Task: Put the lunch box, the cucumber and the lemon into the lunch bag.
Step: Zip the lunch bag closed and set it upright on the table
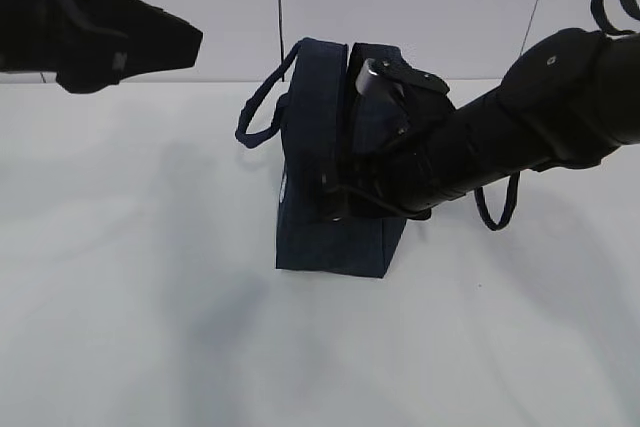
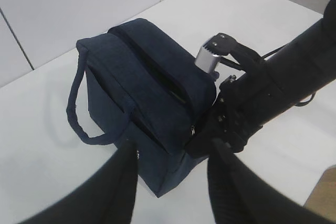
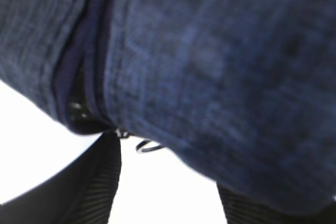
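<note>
The navy lunch bag [image 1: 325, 187] stands mid-table, and it also shows in the left wrist view [image 2: 142, 77]. My right gripper [image 1: 338, 199] reaches across to the near end of the bag's top zipper. In the right wrist view the gripper [image 3: 168, 177] is open, pressed close against the bag's fabric [image 3: 220, 66]. The metal ring pull [image 3: 149, 145] hangs between its fingers, next to the left finger [image 3: 100, 182]. My left gripper [image 1: 170, 42] is open and empty, raised at the upper left, looking down on the bag [image 2: 172, 148]. Lunch box, cucumber and lemon are out of view.
One bag handle [image 1: 260, 117] loops out to the left, the other [image 1: 495, 207] hangs under my right arm [image 1: 520, 117]. The white table [image 1: 130, 297] spreads around the bag, with a wall behind. A table corner shows at the lower right of the left wrist view [image 2: 323, 192].
</note>
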Controlling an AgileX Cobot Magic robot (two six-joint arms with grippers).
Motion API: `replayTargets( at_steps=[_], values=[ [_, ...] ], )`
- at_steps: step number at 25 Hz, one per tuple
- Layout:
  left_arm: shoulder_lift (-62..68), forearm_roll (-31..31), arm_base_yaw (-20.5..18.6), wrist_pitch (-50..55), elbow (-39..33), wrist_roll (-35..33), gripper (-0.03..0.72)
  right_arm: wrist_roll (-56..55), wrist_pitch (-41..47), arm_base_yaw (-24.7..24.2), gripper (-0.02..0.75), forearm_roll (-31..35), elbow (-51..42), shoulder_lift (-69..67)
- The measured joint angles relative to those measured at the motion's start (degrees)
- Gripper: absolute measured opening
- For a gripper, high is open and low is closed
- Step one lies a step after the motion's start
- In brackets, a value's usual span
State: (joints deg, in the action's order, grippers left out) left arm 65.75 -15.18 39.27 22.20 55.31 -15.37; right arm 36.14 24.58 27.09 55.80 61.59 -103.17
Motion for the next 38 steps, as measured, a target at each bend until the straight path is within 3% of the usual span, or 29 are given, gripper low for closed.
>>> replayTargets(
  at_steps=[3, 10, 13, 25, 38],
  values=[
    [0.00, 0.15, 0.00, -0.14, 0.00, 0.00, 0.318, 0.00, -0.60, 0.00, 0.375, 0.50, 0.00, 0.00],
    [0.00, 0.28, 0.00, -0.31, 0.00, 0.00, 0.318, 0.71, -0.68, 0.00, 0.095, 0.58, 0.00, 0.00],
    [0.00, 0.28, 0.00, -0.44, 0.00, 0.00, 0.318, 0.71, -0.21, 0.00, 0.030, 0.46, 0.00, 0.00],
    [0.00, 0.28, 0.00, -0.67, 0.00, 0.00, 0.318, 0.86, 2.46, 0.00, 0.007, -1.82, 0.00, 0.00],
    [0.00, 0.32, 0.00, -0.67, 0.00, 0.00, 0.318, -2.57, 5.57, 0.00, 0.006, -11.82, 0.00, 5.99]
  ],
)
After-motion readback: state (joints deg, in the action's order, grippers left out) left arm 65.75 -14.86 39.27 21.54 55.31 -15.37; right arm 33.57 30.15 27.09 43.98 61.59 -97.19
